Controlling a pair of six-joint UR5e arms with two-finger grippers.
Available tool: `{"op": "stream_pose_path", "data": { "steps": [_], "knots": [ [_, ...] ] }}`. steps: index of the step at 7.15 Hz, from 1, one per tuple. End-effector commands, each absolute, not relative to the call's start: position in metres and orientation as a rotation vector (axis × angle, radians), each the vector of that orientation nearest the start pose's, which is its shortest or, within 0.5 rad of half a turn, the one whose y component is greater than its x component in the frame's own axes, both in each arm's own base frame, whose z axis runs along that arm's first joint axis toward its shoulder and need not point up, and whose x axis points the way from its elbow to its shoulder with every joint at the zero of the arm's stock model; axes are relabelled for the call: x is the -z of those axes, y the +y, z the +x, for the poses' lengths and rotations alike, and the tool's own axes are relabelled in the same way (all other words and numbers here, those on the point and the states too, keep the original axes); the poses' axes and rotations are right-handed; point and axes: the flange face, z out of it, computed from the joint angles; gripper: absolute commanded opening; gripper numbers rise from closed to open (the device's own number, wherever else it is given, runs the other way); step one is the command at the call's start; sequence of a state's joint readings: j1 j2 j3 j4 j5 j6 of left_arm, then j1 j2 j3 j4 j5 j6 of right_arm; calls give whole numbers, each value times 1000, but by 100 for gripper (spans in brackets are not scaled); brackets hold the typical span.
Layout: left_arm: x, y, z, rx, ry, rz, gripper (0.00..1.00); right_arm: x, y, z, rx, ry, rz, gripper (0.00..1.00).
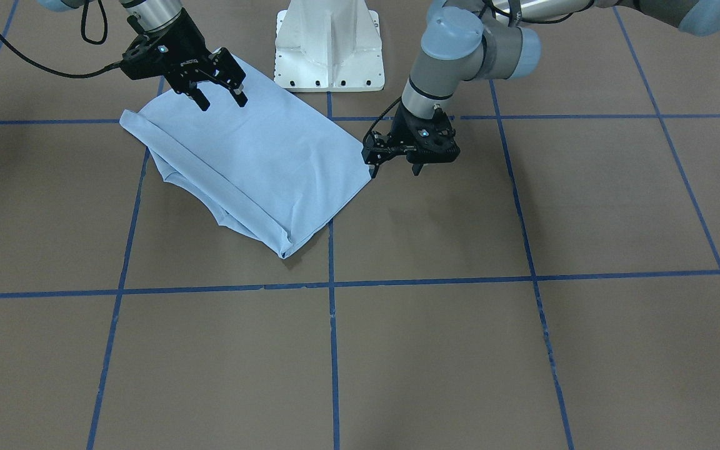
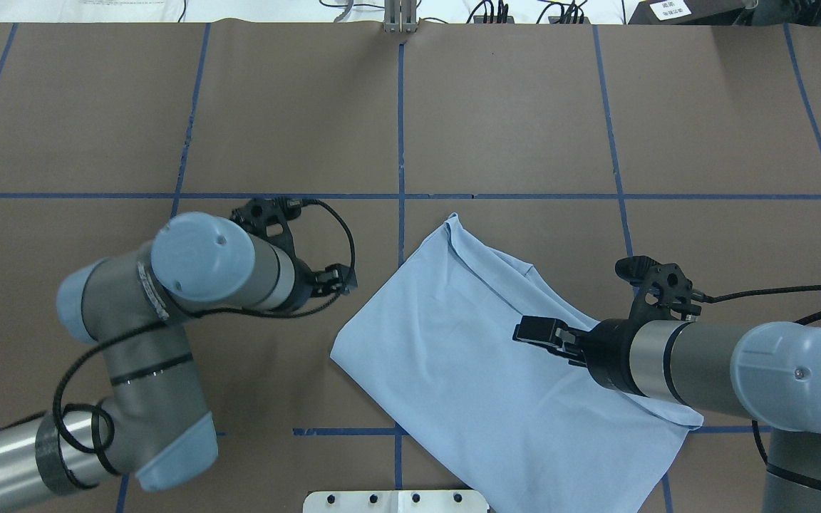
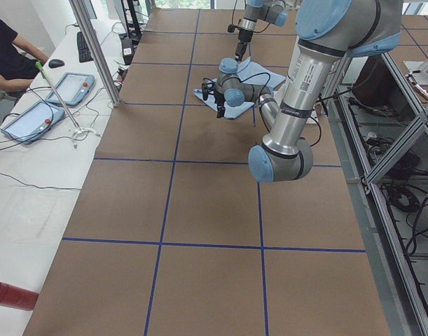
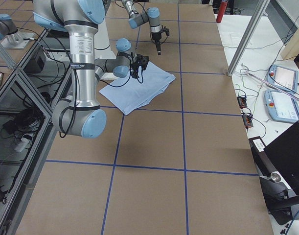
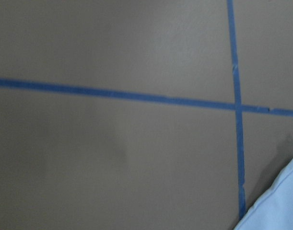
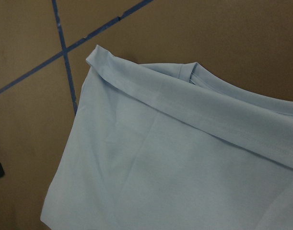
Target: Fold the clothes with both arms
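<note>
The light blue T-shirt (image 1: 260, 169) lies folded into a rough rectangle on the brown table, with a folded-over hem band along its far side; its print and label are hidden. It also shows in the overhead view (image 2: 474, 370) and the right wrist view (image 6: 160, 158). My right gripper (image 1: 222, 100) is open and empty, hovering well above the middle of the shirt. My left gripper (image 1: 395, 167) is open and empty, low over the table right beside the shirt's corner. An edge of the shirt shows in the left wrist view.
The white pedestal base (image 1: 329, 50) stands just behind the shirt. Blue tape lines (image 1: 332, 284) grid the brown table. A side table with tablets (image 3: 59, 91) and a seated person lies beyond the table's far edge.
</note>
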State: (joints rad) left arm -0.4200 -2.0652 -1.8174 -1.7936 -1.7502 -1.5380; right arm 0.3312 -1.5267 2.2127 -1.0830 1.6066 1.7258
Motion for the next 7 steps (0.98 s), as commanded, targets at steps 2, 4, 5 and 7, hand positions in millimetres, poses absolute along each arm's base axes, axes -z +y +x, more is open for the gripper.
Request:
{"op": "stream_pose_path", "data": {
  "steps": [2, 4, 5, 7],
  "knots": [
    [-244, -299, 574, 452, 925, -6, 96, -280, -280, -389, -429, -1192, 87, 100],
    [-254, -307, 585, 508, 902, 22, 92, -284, -284, -401, -433, -1183, 84, 100],
    [-250, -307, 590, 554, 908, -1, 87, -282, -284, -400, -434, -1186, 86, 100],
    [-246, -308, 589, 553, 910, -2, 77, -278, -285, -400, -434, -1195, 88, 100]
  ]
}}
